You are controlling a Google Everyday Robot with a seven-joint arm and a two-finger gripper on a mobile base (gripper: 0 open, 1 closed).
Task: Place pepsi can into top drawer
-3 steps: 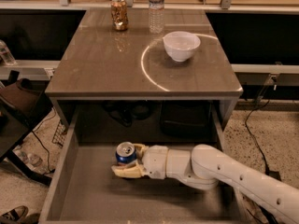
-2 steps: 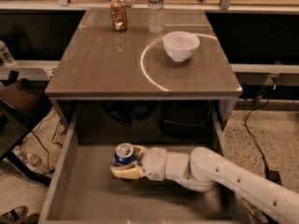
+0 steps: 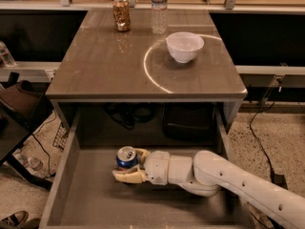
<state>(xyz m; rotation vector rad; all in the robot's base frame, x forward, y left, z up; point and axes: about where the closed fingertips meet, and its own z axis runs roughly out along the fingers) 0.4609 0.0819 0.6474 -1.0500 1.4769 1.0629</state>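
Note:
The pepsi can (image 3: pixel 126 157), blue with a silver top, stands upright on the bottom of the open top drawer (image 3: pixel 90 202), left of its middle. My gripper (image 3: pixel 129 165) reaches in from the right, low inside the drawer. Its cream fingers (image 3: pixel 127 176) sit on either side of the can and are opening around it. The white arm runs off toward the lower right corner.
On the table top above stand a brown-gold can (image 3: pixel 121 14) and a clear water bottle (image 3: pixel 159 7) at the back, and a white bowl (image 3: pixel 184 46) right of the middle. Cables and a dark bag lie on the floor to the left.
The arm has stayed in place inside the drawer. The can stays in the same spot while the fingers around it open.

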